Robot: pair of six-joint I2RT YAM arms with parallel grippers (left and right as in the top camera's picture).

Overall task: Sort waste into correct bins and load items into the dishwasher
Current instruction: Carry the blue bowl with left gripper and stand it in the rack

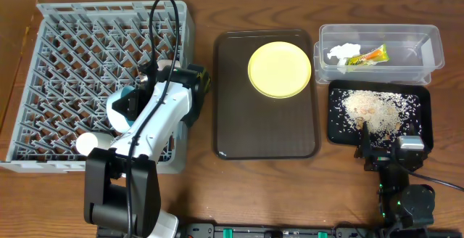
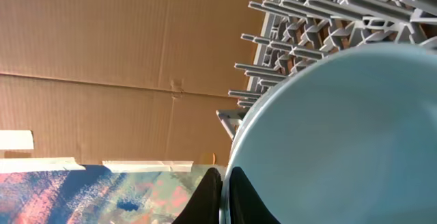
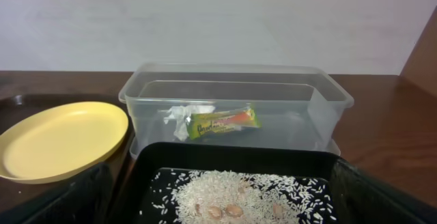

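Loading step: left gripper [image 2: 224,186] pinches the rim of the light-blue bowl [image 2: 328,135] over the dish rack [image 1: 65,49] at worktop's left edge. Right gripper [image 1: 371,142] is spread and empty at the front-right corner. Next, probably: seat bowl between pegs, release. Yellow plate [image 1: 280,70] not yet loaded.

The wooden table [image 1: 196,173] carries a grey dish rack [image 1: 65,56], a brown tray [image 1: 254,129] beside it, then a clear tub [image 1: 377,27] and a black tray [image 1: 426,111].

A staged robot lab — wooden table [image 1: 203,187], cardboard backdrop [image 2: 102,46], bare white wall [image 3: 205,19], dish rack [image 1: 72,49] set out.
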